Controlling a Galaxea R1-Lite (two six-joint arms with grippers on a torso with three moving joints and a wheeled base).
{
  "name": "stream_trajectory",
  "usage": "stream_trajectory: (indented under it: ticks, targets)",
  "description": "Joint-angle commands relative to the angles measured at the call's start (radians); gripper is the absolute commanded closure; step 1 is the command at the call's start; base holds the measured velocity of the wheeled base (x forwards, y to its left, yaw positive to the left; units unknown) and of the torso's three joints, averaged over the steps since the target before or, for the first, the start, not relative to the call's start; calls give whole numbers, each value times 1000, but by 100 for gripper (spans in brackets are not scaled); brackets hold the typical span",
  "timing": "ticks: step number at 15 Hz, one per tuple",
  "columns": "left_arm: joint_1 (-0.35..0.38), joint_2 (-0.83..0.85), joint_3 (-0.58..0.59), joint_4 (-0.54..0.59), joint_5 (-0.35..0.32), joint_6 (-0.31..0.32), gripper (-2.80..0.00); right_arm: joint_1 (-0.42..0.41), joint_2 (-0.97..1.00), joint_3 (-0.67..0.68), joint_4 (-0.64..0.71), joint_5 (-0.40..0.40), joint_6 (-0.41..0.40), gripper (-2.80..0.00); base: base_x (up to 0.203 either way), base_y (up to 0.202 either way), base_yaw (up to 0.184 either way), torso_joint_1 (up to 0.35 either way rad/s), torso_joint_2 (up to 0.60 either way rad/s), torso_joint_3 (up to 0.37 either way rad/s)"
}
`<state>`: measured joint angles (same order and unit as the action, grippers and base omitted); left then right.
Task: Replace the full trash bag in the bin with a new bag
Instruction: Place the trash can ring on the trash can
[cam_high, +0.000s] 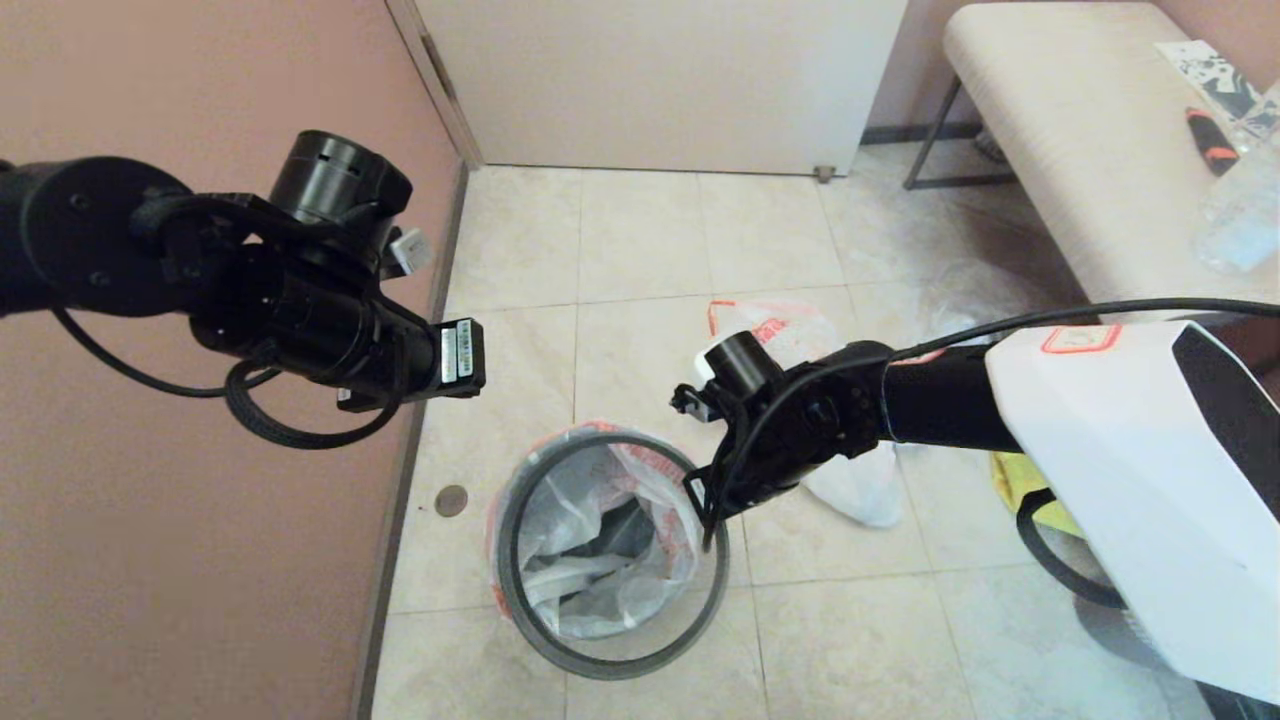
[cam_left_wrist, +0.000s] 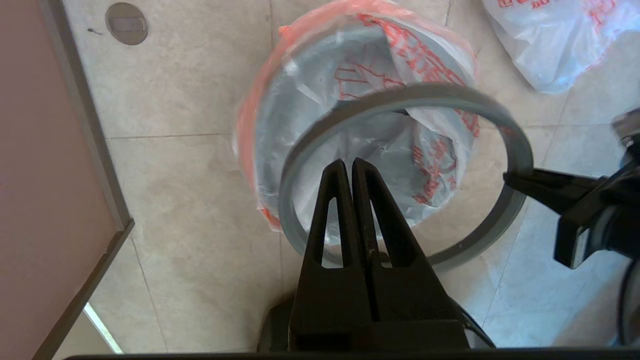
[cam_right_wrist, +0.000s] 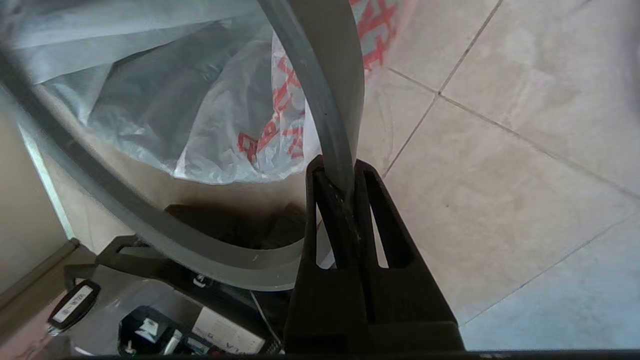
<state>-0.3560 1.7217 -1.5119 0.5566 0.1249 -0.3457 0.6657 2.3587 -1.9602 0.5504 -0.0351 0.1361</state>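
Right now the right end effector (cam_right_wrist: 340, 175) is clamped on the grey hoop (cam_high: 610, 655), lifted over the bin (cam_left_wrist: 260, 125) lined with the new bag (cam_high: 600, 540). Left end effector (cam_left_wrist: 348, 167) hovers closed, empty. At two o'clock of the bin lies the full trash bag (cam_high: 850, 490).

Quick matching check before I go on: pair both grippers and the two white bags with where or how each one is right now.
Things:
1. left gripper
2. right gripper
3. new bag
4. full trash bag

States:
A. lying on the floor tiles beyond the right arm
B. shut on the grey hoop
C. shut, holding nothing, up in the air
D. spread open below the hoop, edges folded outward

Pairs: 1-C, 2-B, 3-D, 4-A
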Motion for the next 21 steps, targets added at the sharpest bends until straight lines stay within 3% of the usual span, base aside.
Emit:
stream_trajectory:
  ticks: [1, 5, 9, 16, 18, 21]
  targets:
    - [2, 1, 1, 3, 1, -2, 0, 2, 40, -9, -12, 0, -2, 0, 0, 0, 0, 0, 0, 0]
    - [2, 24, 4, 3, 1, 1, 0, 16, 47, -12, -143, 8, -1, 0, 0, 0, 0, 0, 0, 0]
    - [3, 27, 4, 3, 1, 4, 0, 29, 36, -12, -134, 44, -1, 0, 0, 0, 0, 0, 0, 0]
    - [2, 47, 2, 3, 2, 1, 0, -8, 104, -16, -274, 38, -29, 0, 0, 0, 0, 0, 0, 0]
    - [-1, 47, 4, 3, 2, 1, 0, -4, 95, -16, -269, -14, -31, 0, 0, 0, 0, 0, 0, 0]
    - [-3, 42, 4, 3, 2, 1, 0, 12, 92, -13, -256, -158, -52, 0, 0, 0, 0, 0, 0, 0]
